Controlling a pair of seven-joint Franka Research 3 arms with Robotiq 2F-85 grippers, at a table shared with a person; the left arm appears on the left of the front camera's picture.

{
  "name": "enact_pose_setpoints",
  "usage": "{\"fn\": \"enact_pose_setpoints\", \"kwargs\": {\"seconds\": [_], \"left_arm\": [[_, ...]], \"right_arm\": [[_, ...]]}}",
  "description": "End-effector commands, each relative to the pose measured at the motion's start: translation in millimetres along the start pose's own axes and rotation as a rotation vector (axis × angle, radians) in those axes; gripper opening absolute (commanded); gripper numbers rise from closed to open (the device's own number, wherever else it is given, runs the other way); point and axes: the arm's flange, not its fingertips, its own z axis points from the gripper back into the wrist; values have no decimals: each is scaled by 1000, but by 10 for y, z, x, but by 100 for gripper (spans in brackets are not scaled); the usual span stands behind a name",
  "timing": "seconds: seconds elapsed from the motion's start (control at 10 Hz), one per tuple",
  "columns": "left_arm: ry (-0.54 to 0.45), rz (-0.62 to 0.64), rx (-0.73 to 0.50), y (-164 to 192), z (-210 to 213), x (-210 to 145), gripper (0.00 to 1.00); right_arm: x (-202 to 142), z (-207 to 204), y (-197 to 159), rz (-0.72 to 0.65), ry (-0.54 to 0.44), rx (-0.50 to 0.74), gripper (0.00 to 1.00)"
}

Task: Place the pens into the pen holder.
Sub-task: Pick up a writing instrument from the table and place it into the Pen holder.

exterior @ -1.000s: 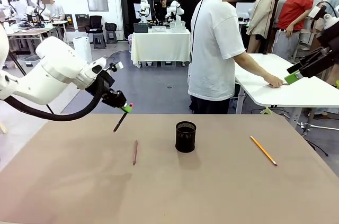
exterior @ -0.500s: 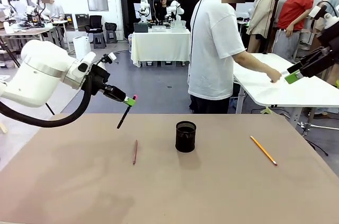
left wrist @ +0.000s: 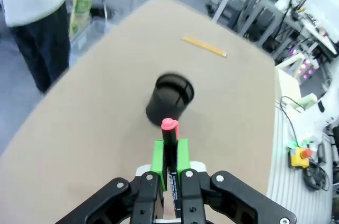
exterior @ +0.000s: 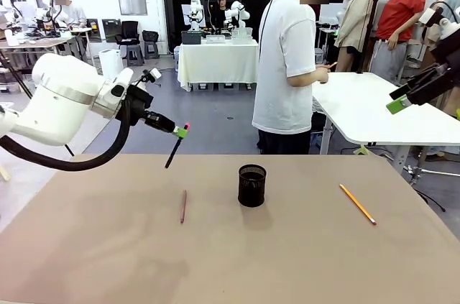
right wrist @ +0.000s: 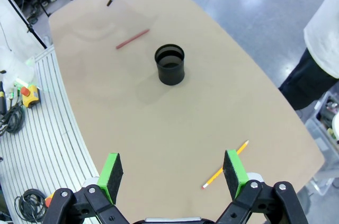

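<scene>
One dark pen point(exterior: 173, 153) hangs upper left, pinched by the left end effector point(exterior: 182, 131). Right end effector point(right wrist: 173, 168) gapes wide.

Most of table point(exterior: 86, 261) bare. Only obstacles on it: pen holder point(exterior: 251, 185) at centre, red-brown pen point(exterior: 183, 206) flat to its left, yellow pencil point(exterior: 357, 204) flat, well to its right. Holder's open top is clear, w/ free air betw it & left gripper point(exterior: 183, 130), which hangs clamped on dark pen point(exterior: 171, 154) over far-left part. Near half wide open. Right gripper point(right wrist: 172, 176) high at right side, jaws wide, off the tabletop. Person point(exterior: 287, 67) just behind far edge, hands off table
</scene>
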Motion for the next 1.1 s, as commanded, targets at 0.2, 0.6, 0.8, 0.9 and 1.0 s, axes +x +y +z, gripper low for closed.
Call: {"fn": "enact_pose_setpoints", "kwargs": {"seconds": [0.2, 0.6, 0.8, 0.9, 1.0], "left_arm": [[-204, -302, -130, -170, -512, 218, 0], [-356, -562, -254, -236, -1124, 494, 0], [-450, -599, -320, -217, -1380, 560, 0], [-506, -669, -284, -163, -1494, 546, 0], [-492, -675, -303, -100, -1573, 511, 0]], "right_arm": [[6, -2, -1, 5, -14, 6, 100], [6, -2, -1, 5, -14, 6, 100], [6, -2, -1, 5, -14, 6, 100], [6, -2, -1, 5, -14, 6, 100], [6, -2, -1, 5, -14, 6, 100]]}}
